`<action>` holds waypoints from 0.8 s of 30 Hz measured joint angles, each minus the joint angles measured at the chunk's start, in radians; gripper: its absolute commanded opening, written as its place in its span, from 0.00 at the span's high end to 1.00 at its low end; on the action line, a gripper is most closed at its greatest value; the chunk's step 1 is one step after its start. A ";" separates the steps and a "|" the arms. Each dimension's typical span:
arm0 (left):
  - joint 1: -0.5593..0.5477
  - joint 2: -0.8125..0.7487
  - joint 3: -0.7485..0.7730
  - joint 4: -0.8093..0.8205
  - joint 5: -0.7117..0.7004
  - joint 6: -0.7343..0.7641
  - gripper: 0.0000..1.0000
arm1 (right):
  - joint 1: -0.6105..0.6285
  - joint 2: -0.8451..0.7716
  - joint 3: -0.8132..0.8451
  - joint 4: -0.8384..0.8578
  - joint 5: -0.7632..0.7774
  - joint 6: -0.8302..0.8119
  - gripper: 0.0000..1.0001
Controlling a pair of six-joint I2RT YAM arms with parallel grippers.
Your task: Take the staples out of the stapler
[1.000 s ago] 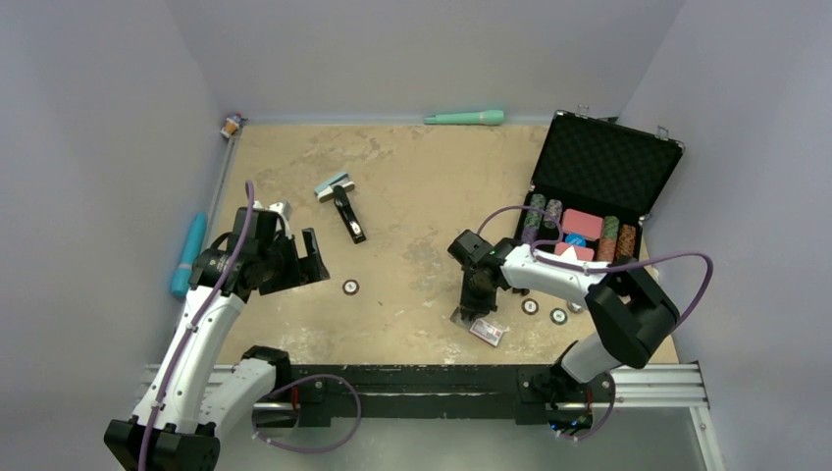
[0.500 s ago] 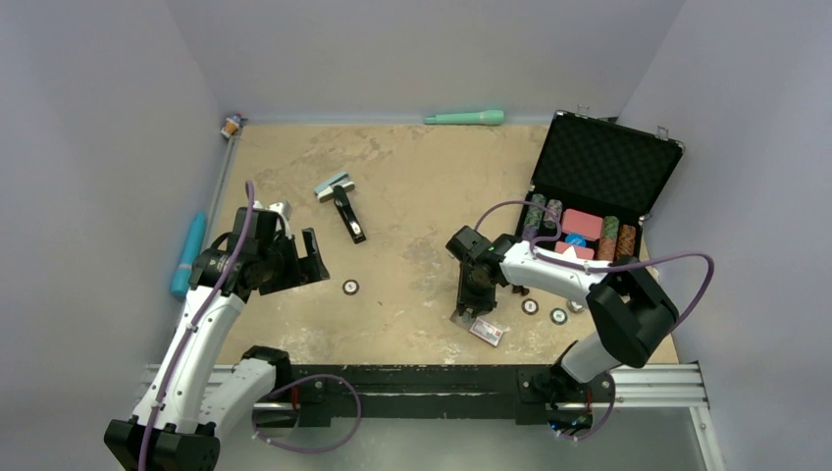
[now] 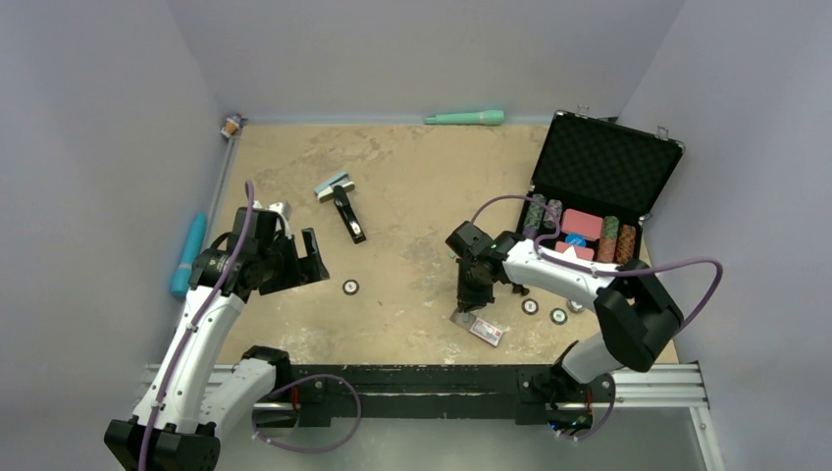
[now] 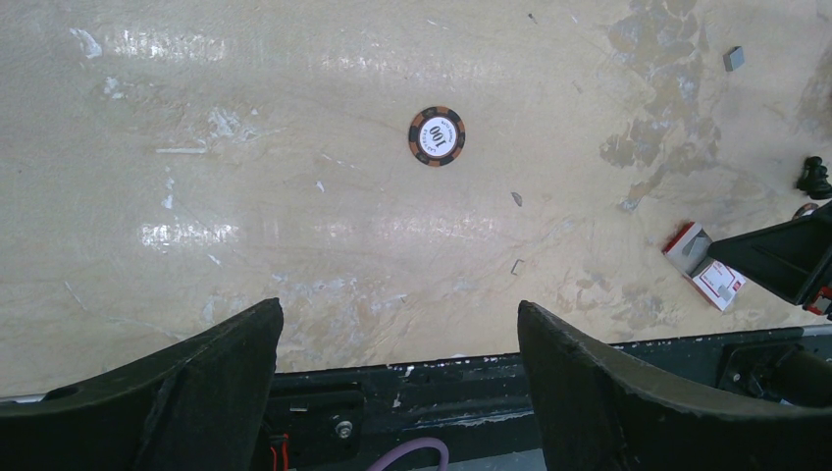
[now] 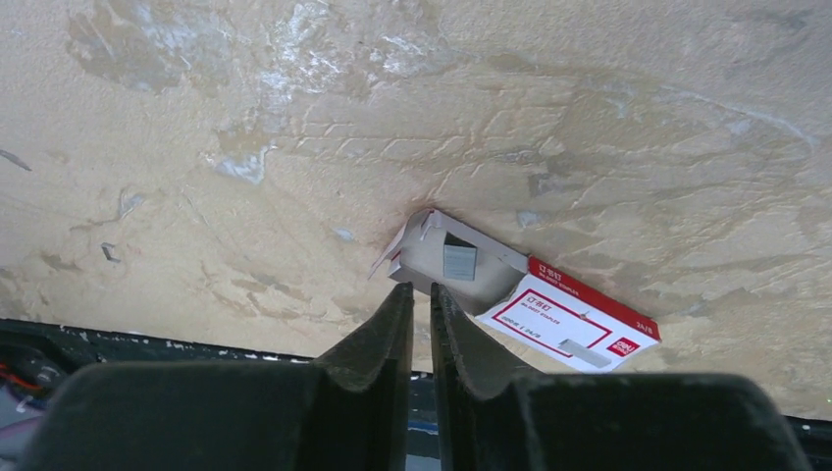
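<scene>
The black stapler (image 3: 349,215) lies opened out on the table at the centre left, away from both grippers. A short grey strip of staples (image 5: 459,261) rests in the pulled-out tray of a red and white staple box (image 5: 564,312). My right gripper (image 5: 422,290) points down just in front of that tray, its jaws together but for a thin slit, with nothing seen between them. Tiny loose staples (image 4: 517,266) lie on the table. My left gripper (image 4: 397,314) hangs wide open and empty above the near table edge.
An open black poker case (image 3: 603,186) with chips stands at the right. Single chips (image 3: 350,287) (image 3: 530,306) lie on the table. A teal tube (image 3: 466,118) lies by the back wall and a blue one (image 3: 188,253) along the left edge.
The right gripper has shifted slightly left and away over the staple box. The left arm and the stapler have not moved.
</scene>
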 measured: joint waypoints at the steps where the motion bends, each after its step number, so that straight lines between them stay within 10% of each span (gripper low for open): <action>1: 0.000 0.000 0.000 0.000 0.000 0.000 0.08 | 0.000 0.002 0.000 0.004 -0.002 -0.003 0.87; 24: 0.005 0.000 0.000 0.000 0.000 0.000 0.08 | 0.005 0.094 -0.028 0.071 -0.026 -0.036 0.89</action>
